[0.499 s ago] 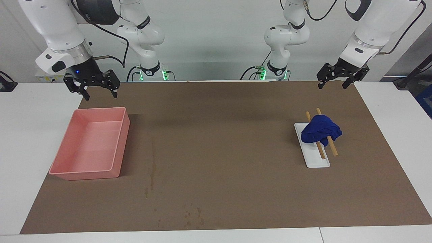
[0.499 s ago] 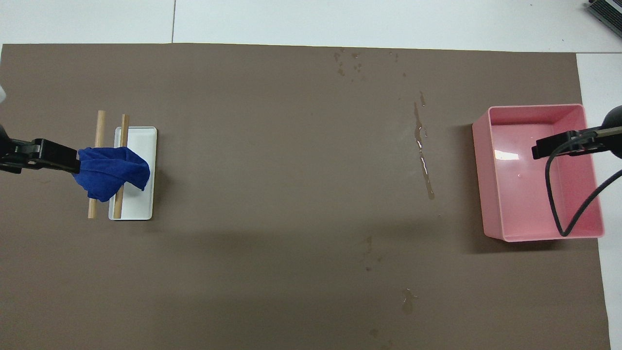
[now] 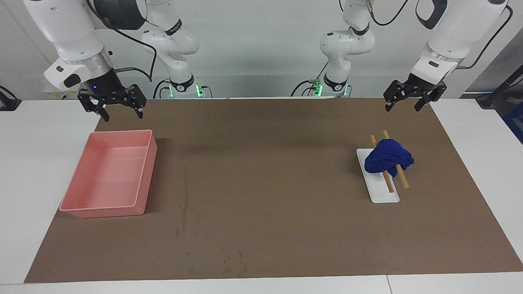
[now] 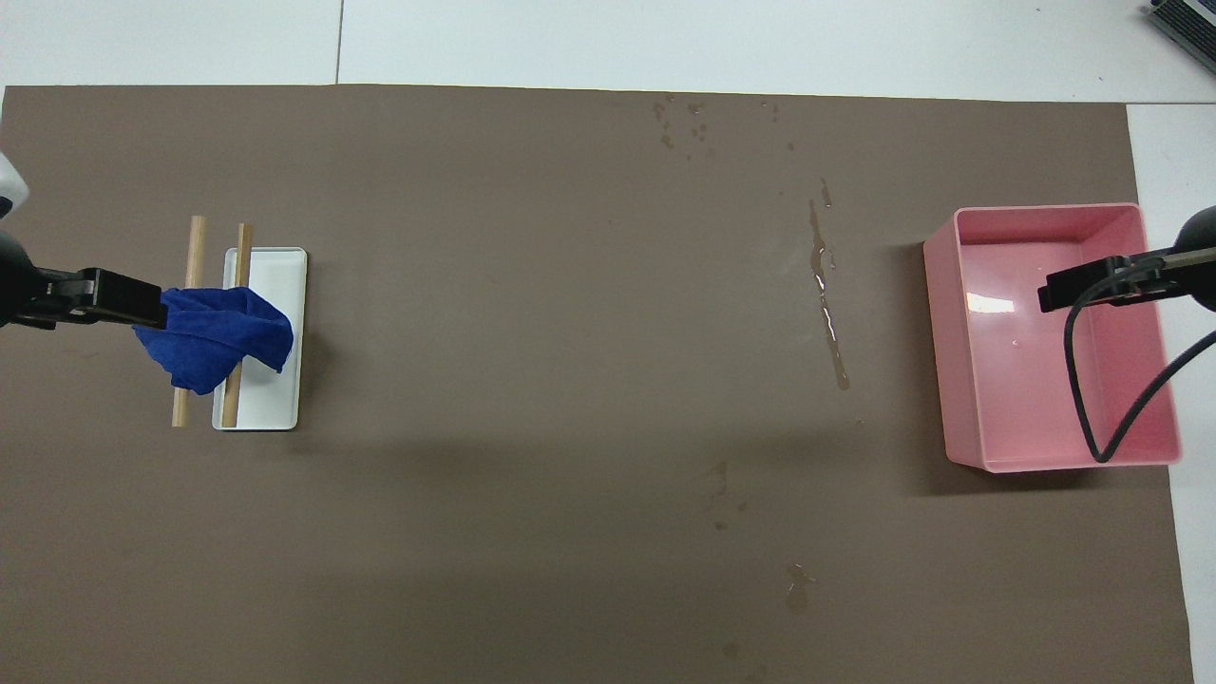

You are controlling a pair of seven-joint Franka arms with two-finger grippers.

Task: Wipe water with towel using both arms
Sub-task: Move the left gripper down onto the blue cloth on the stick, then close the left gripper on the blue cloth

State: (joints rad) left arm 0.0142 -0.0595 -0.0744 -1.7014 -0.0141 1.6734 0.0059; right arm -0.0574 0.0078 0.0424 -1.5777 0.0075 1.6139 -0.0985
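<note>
The royal-blue towel (image 3: pixel 388 160) (image 4: pixel 218 337) lies bunched over two wooden sticks (image 3: pixel 403 181) (image 4: pixel 197 247) and a white tray (image 3: pixel 384 195) (image 4: pixel 275 399) toward the left arm's end of the table. The water (image 4: pixel 825 304) (image 3: pixel 184 204) is a thin shiny streak on the brown mat beside the pink bin. My left gripper (image 3: pixel 408 101) (image 4: pixel 133 302) hangs open high above the mat, clear of the towel. My right gripper (image 3: pixel 118 110) (image 4: pixel 1073 285) hangs open in the air over the pink bin's edge. Both hold nothing.
A pink bin (image 3: pixel 149 175) (image 4: pixel 936 332) stands at the right arm's end of the mat. Small dark spots (image 3: pixel 233 259) (image 4: pixel 684 123) mark the mat near its edge farthest from the robots. White tabletop (image 3: pixel 32 155) surrounds the mat.
Both grippers have shifted only slightly in the air. The towel, tray, sticks, bin and water lie as before.
</note>
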